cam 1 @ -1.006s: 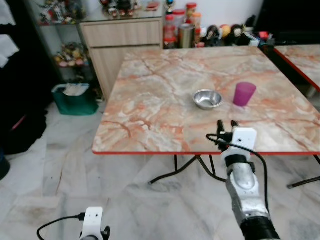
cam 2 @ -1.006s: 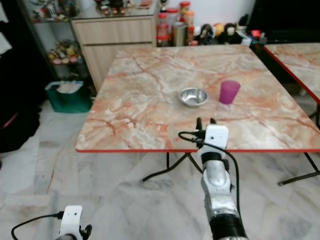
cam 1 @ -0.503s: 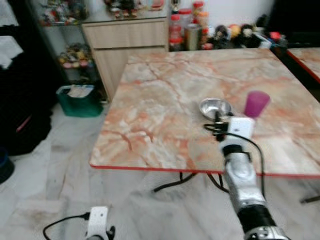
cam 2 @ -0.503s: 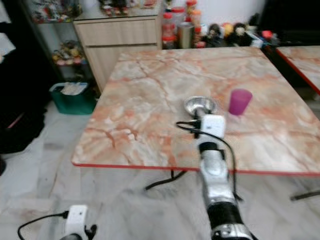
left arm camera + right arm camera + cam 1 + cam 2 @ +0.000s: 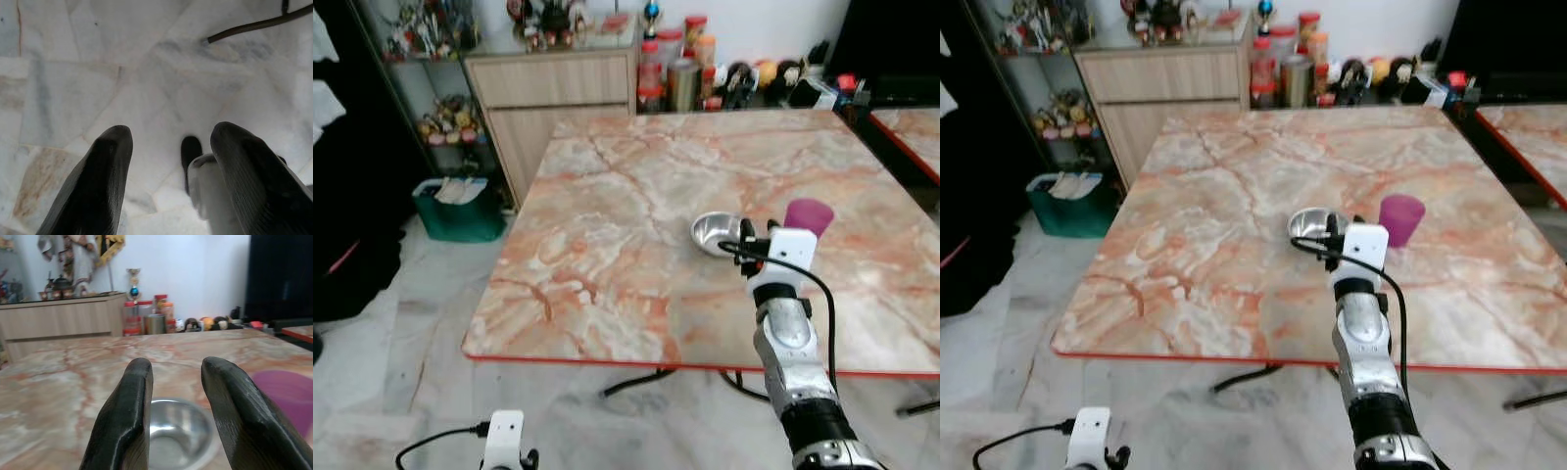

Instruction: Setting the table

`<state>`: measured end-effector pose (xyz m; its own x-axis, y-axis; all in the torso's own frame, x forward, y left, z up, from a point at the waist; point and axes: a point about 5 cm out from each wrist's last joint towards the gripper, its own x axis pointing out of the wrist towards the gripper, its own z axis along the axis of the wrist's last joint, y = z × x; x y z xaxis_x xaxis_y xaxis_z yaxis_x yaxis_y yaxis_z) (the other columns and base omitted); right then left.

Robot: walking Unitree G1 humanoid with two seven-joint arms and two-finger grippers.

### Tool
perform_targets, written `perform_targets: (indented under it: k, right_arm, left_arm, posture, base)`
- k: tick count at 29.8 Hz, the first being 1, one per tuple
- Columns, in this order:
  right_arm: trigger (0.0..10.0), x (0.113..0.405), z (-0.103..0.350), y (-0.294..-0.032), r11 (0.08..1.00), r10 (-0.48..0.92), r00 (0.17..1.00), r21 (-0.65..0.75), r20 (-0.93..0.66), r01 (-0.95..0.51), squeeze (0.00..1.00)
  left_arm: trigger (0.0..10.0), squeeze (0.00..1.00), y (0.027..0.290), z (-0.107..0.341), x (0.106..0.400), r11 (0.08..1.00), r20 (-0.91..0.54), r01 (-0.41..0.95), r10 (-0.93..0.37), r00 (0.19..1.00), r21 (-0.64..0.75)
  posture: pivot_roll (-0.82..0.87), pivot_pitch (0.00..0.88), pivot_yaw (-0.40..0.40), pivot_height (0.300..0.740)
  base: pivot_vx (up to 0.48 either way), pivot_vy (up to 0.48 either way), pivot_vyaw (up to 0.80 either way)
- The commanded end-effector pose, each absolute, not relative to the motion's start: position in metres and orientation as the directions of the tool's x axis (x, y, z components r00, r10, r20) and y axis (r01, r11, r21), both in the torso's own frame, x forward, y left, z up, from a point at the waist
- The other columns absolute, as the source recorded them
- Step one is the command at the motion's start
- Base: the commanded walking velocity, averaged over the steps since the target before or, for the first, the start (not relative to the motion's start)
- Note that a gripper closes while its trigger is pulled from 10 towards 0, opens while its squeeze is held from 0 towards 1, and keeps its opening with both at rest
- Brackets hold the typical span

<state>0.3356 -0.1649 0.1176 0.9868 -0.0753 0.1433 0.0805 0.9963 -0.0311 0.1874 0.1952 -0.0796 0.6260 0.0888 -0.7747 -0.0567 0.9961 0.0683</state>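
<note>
I stand at the near edge of the marble-patterned desk (image 5: 607, 225), which has a red rim. My right arm reaches forward over it, and my right gripper (image 5: 175, 396) is held low above the desk top, pointed level forward, higher than the small steel bowl (image 5: 717, 232). Its jaws are apart with nothing between them; in the right wrist view the bowl (image 5: 181, 431) sits below and past the two black fingers (image 5: 128, 421), seen through the gap, and the tips are clear of its rim. The bowl rests upright on the right half of the desk. Just beside it, further to my right, stands a purple cup (image 5: 1400, 218), upright and apart from the bowl.

My left arm hangs idle by my side. My left gripper (image 5: 168, 147) points down at the pale marble floor (image 5: 98, 73), jaws apart and holding nothing.

Beyond the desk's far edge a wooden cabinet (image 5: 558, 93) stands against the wall, with jars and bottles (image 5: 680, 69) beside it. A green basket (image 5: 460, 208) sits on the floor to the left of the desk.
</note>
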Motion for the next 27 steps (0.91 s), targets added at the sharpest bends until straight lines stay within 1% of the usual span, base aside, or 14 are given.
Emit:
perform_targets:
  k: [1,4,13,14,17,18,27]
  right_arm:
    - [10.0,0.337,0.119,-0.156,0.998,-0.059,0.988,-0.023,0.146,0.063,0.00]
    - [10.0,0.336,0.119,-0.159,0.997,-0.066,0.987,-0.025,0.144,0.071,0.00]
    - [10.0,0.335,0.119,-0.163,0.995,-0.091,0.986,-0.020,0.142,0.095,0.00]
    - [10.0,0.336,0.119,-0.164,0.994,-0.101,0.985,-0.026,0.141,0.106,0.81]
    - [10.0,0.336,0.119,-0.165,0.993,-0.106,0.984,-0.029,0.140,0.111,0.81]
    - [10.0,0.337,0.120,-0.169,0.991,-0.135,0.983,-0.005,0.128,0.137,1.00]
    - [10.0,0.343,0.121,-0.185,0.974,-0.224,0.971,0.062,0.081,0.219,1.00]
  left_arm:
    - [10.0,0.00,0.202,-0.079,0.186,0.994,-0.776,-0.068,0.110,0.620,0.087]
    - [10.0,0.00,0.202,-0.079,0.186,0.994,-0.777,-0.067,0.110,0.619,0.088]
    - [10.0,0.00,0.203,-0.080,0.185,0.994,-0.782,-0.065,0.107,0.614,0.085]
    - [10.0,0.00,0.203,-0.080,0.185,0.994,-0.783,-0.063,0.107,0.612,0.086]
    - [10.0,0.00,0.203,-0.080,0.185,0.994,-0.784,-0.062,0.107,0.612,0.086]
    - [10.0,0.00,0.203,-0.080,0.184,0.994,-0.785,-0.061,0.107,0.611,0.088]
    - [10.0,0.00,0.203,-0.081,0.184,0.994,-0.787,-0.055,0.105,0.608,0.090]
  posture:
    - [0.00,0.000,0.043,0.736]
    - [0.00,0.000,0.045,0.736]
    - [0.00,0.000,0.050,0.736]
    - [0.00,0.000,0.050,0.736]
    - [0.00,0.000,0.050,0.736]
    - [0.00,0.000,0.051,0.736]
    - [0.00,0.000,0.055,0.736]
  base:
    - [0.285,0.000,0.00]
    - [0.276,0.000,0.00]
    - [0.000,0.000,0.00]
    - [0.000,0.000,0.00]
    - [0.000,0.000,0.00]
    - [0.000,0.000,0.00]
    - [0.000,0.000,0.00]
